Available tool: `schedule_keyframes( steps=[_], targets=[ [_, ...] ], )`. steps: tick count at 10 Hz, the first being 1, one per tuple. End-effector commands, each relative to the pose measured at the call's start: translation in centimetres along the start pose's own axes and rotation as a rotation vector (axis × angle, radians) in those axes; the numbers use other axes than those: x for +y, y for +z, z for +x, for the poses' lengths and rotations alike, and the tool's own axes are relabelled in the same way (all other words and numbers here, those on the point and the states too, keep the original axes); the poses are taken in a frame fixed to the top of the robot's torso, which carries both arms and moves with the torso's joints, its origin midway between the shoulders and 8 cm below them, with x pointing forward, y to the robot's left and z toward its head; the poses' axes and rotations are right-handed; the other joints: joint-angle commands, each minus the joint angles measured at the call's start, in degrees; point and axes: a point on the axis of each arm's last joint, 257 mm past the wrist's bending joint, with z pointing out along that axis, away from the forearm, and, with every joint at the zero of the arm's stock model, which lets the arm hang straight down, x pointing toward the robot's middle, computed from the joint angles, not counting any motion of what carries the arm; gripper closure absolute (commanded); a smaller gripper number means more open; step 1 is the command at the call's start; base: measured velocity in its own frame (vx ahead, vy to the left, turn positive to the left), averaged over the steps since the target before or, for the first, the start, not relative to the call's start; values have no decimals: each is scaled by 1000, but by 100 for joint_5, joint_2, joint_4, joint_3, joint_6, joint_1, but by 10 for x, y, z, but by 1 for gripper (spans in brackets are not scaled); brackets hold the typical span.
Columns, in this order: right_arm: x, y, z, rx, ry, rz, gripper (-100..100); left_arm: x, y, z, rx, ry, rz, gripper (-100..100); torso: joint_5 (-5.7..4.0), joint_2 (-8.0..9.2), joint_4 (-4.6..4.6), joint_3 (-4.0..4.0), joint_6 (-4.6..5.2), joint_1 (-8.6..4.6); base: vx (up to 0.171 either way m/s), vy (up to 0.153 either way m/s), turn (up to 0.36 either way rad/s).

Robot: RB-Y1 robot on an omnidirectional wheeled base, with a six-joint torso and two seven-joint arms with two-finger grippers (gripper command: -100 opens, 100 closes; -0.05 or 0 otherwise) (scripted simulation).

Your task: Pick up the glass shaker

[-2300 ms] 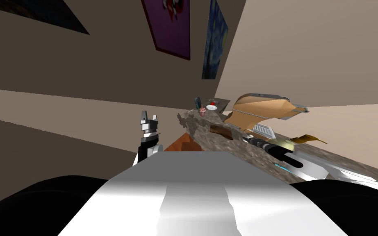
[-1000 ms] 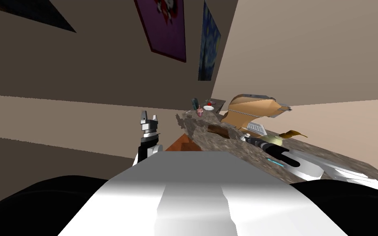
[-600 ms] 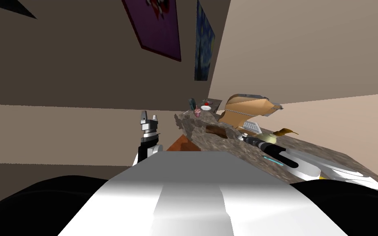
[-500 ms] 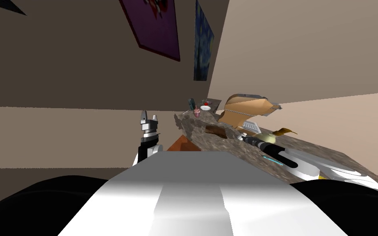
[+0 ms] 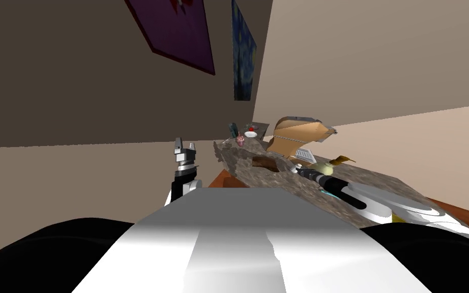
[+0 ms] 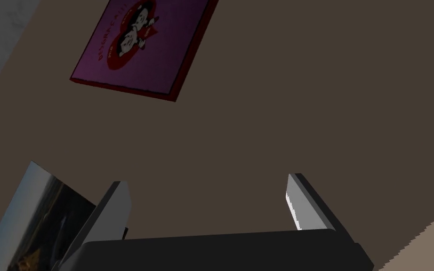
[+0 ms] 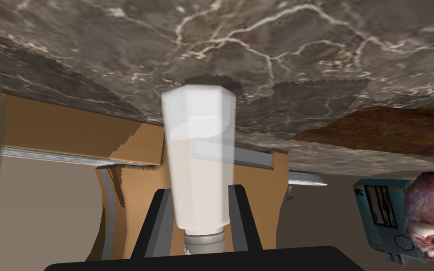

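- Step in hand: I judge the grasp made and the lift not yet done.
- Your right gripper (image 7: 199,190) has its jaws drawn in narrow on the shaker (image 7: 199,141). One finger presses each side.
- The shaker sits square between the jaws, with its cap (image 7: 204,242) nearest the gripper body. Its far end is at the marble counter (image 7: 305,42), with a shadow round it. I can't tell if it's touching or just off.
- Next move: pull straight away from the counter and hold the squeeze.
- The body narrows toward the cap, so a slip would loosen the grip. Go slow.
- A large tan, curved object with grey trim stands just beyond the shaker, past the fingertips.
- A brown lump (image 7: 390,131) lies off to one side of the jaws. A teal box (image 7: 381,211) and a pink thing (image 7: 432,221) are further out on that side. All are apart from the fingers.
- Writing: I see no label on the shaker. The teal box has a panel with dark marks that aren't legible.
- Your left gripper (image 6: 207,181) has its jaws wide apart with nothing between them. It's well apart from the shaker.
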Motion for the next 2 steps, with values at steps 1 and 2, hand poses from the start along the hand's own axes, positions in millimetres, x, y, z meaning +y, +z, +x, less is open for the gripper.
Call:
schedule_keyframes(
  steps=[1, 2],
  targets=[
    [0, 0, 0, 0, 0, 0, 100, 0, 0, 0, 0, 0, 0, 0, 0, 0, 0, 0, 0, 0, 20, 2, -6],
    [1, 0, 0, 0, 1, 0, 0, 0, 0, 0, 0, 0, 0, 0, 0, 11, 2, 6, 0, -1, 0, 0, 0]
  ],
)
